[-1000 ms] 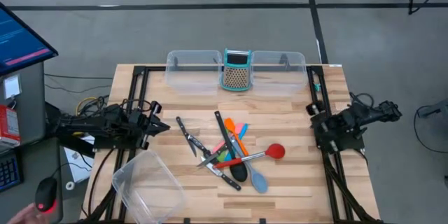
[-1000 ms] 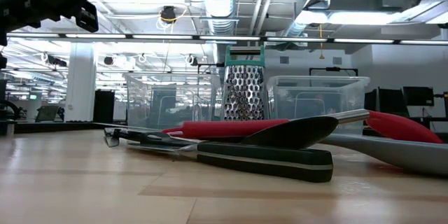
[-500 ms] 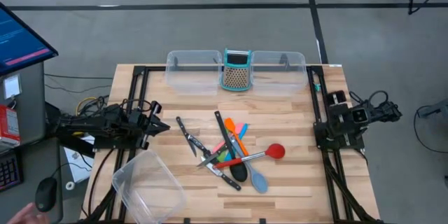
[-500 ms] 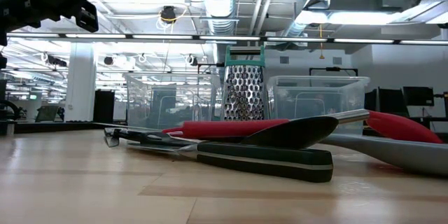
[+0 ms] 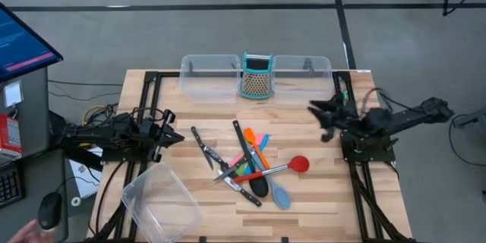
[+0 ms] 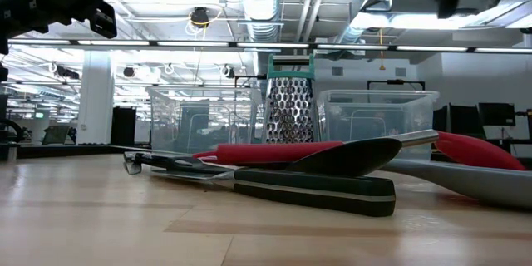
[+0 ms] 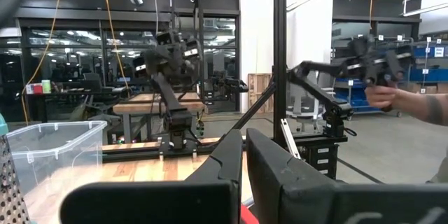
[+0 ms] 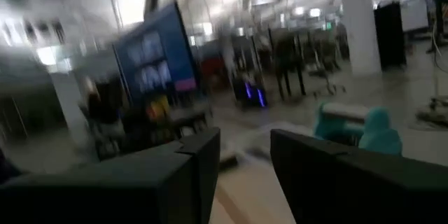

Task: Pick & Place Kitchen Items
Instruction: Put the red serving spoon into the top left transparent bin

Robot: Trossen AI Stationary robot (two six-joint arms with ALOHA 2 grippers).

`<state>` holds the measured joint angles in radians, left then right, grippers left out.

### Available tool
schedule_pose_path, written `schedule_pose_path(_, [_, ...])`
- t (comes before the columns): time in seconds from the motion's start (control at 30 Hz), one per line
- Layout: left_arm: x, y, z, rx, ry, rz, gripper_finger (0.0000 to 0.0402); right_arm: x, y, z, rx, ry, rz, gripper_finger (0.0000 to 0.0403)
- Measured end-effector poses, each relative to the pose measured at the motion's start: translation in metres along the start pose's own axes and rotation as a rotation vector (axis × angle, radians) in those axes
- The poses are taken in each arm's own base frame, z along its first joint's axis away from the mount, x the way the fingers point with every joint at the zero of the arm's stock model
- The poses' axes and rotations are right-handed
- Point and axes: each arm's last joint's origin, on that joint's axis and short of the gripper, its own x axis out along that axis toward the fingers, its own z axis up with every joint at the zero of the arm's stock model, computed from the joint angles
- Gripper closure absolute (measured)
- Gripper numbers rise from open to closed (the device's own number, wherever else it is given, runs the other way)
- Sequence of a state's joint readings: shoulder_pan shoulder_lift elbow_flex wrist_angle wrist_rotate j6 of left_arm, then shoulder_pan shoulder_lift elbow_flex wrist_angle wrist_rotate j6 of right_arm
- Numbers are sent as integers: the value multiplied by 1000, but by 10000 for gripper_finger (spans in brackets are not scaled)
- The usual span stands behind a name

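The kitchen items lie in a loose pile at the table's middle: a red spoon, a black spoon, a grey-blue spoon, black-handled knives, and orange and pink spatulas. The low view shows the black spoon and a knife handle up close. My right gripper is open and empty, above the table to the right of the pile; its fingers show apart in its wrist view. My left gripper waits shut at the table's left side, left of the pile.
Two clear tubs stand at the far edge with a teal-framed grater between them. A third clear tub lies at the near left corner. A person's hand shows off the table, at the near left.
My right arm has swung out from its rest place at the table's right edge and reached toward the table's left, so its gripper now stands over the table right of the pile. The utensils and my left arm have kept still.
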<state>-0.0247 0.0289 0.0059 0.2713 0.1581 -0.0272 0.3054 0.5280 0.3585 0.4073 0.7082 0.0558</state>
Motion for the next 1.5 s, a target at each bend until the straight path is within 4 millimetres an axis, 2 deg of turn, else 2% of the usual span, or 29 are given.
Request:
schedule_pose_path(0.3, [0, 0, 0, 0, -1, 0, 399, 68, 59, 10, -331, 224, 8, 267])
schedule_pose_path(0.53, [0, 0, 0, 0, -1, 0, 399, 113, 97, 9, -473, 415, 39, 194])
schedule_pose_path(0.7, [0, 0, 0, 0, -2, 0, 399, 144, 114, 5, -451, 543, 107, 152])
schedule_pose_path(0.83, [0, 0, 0, 1, -2, -1, 399, 166, 122, -14, -408, 657, 160, 147])
schedule_pose_path(1.0, [0, 0, 1, 2, -8, 0, 399, 188, 133, -59, -376, 796, 218, 147])
schedule_pose_path(1.27, [0, 0, 1, 1, -8, 0, 399, 194, 149, -141, -418, 1023, 322, 147])
schedule_pose_path(1.37, [0, 0, 1, 2, -8, -1, 399, 196, 145, -158, -426, 1105, 335, 147])
schedule_pose_path(1.5, [0, 0, 1, 2, -8, 0, 399, 198, 139, -161, -414, 1162, 378, 147])
